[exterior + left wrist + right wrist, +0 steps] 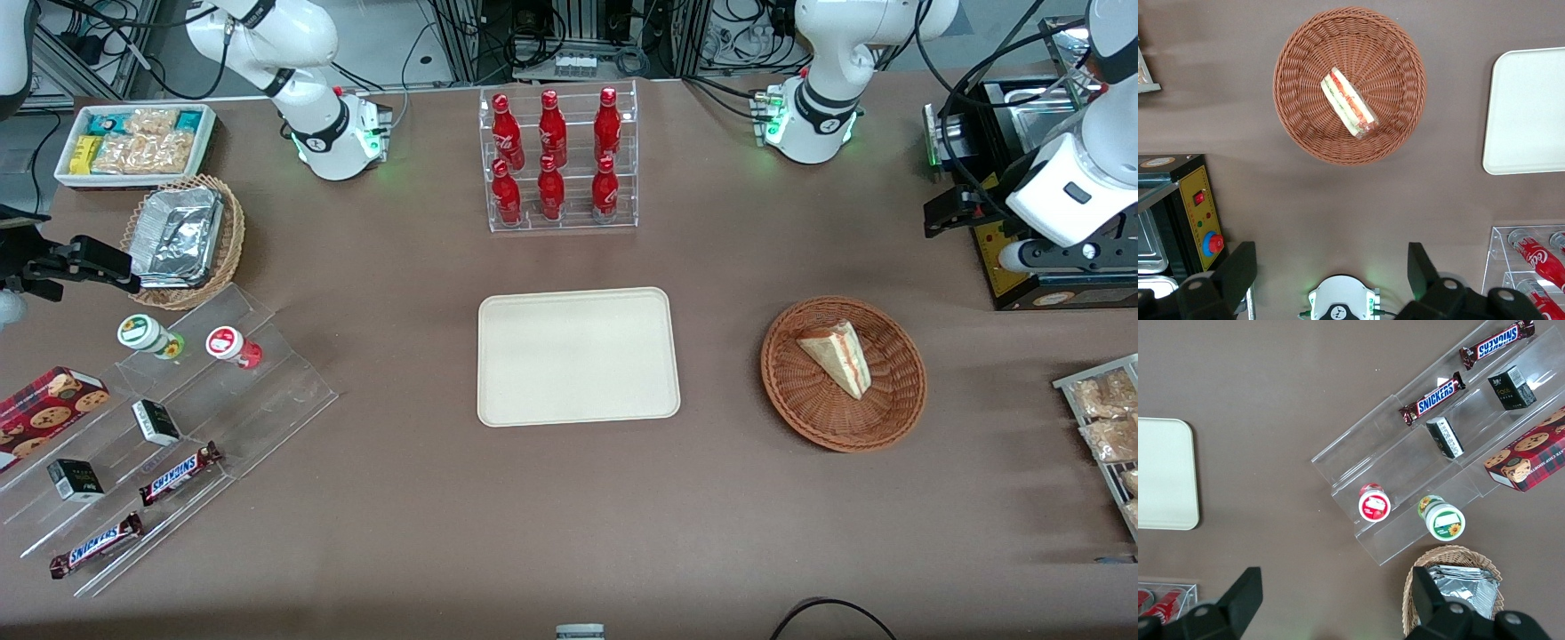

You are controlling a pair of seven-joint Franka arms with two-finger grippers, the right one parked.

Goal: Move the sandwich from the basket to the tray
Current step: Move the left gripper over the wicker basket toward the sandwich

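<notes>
The sandwich [836,356], a pale wedge with pink and green filling, lies in the round reddish-brown wicker basket [782,391]. In the left wrist view the sandwich [1349,103] lies near the middle of the basket [1305,127]. The cream rectangular tray [578,356] lies flat at the table's middle, beside the basket and toward the parked arm's end; one end of the tray [1528,113] shows in the wrist view. My left gripper [944,213] hangs high above the table, farther from the front camera than the basket and apart from it. The gripper [1331,267] is open with nothing between its fingers.
A clear rack of red bottles [560,160] stands farther from the front camera than the tray. A black appliance [1022,267] sits under the working arm. A rack of bagged snacks [1107,427] lies at the working arm's end. A tan basket of foil containers [182,236] and clear snack steps [178,427] are at the parked arm's end.
</notes>
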